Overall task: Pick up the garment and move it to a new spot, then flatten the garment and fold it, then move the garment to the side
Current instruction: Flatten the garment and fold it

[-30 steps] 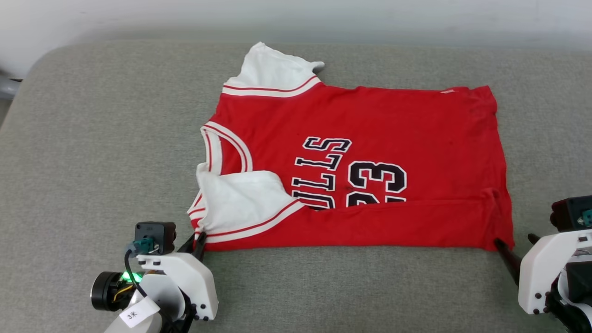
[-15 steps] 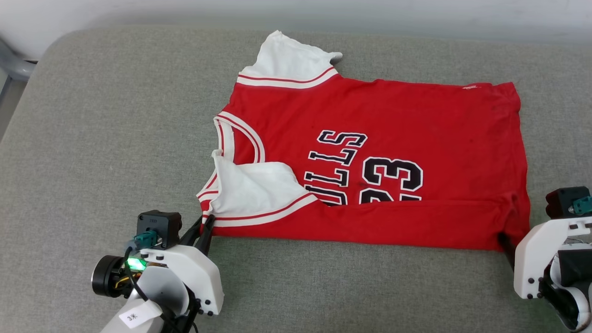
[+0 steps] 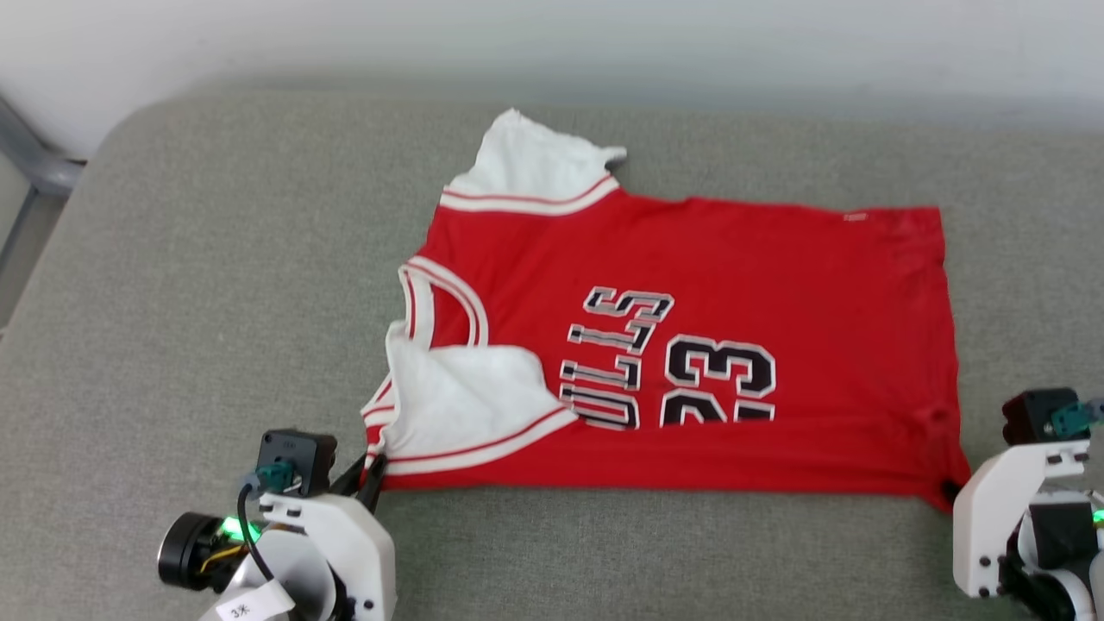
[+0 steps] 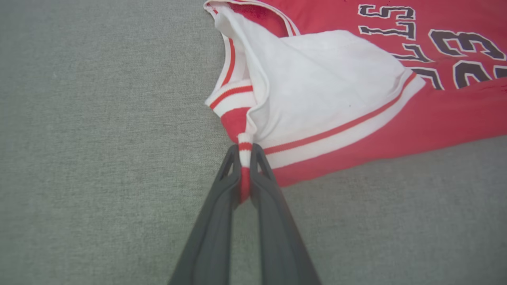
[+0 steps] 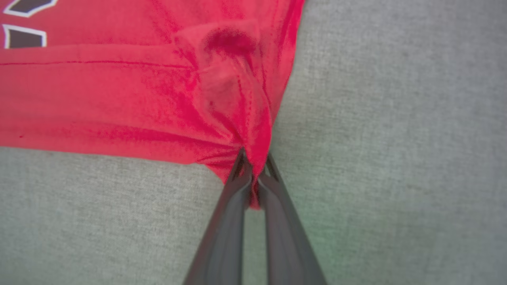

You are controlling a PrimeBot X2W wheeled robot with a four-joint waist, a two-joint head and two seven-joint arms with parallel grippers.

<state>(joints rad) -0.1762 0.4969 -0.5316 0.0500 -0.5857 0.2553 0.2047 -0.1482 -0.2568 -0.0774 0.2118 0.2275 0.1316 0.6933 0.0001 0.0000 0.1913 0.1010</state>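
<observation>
Garment (image 3: 716,285): red shirt, front up on the grey cushion (image 3: 216,302); collar to robot's left, hem to right. Near long edge is folded over the front.
Left gripper (image 4: 245,152): clenched on the striped trim at the near-left corner.
Right gripper (image 5: 255,164): clenched on the bunched red hem corner, near right.
Near sleeve (image 3: 466,397): white, flopped onto the chest.
Print (image 3: 673,362): black lettering, lower part hidden by fold and near sleeve.
Far sleeve (image 3: 535,164): flat, past the far edge.
Surroundings: white wall (image 3: 604,34) behind; grey metal bar (image 3: 34,164) at far left, well apart from shirt.
</observation>
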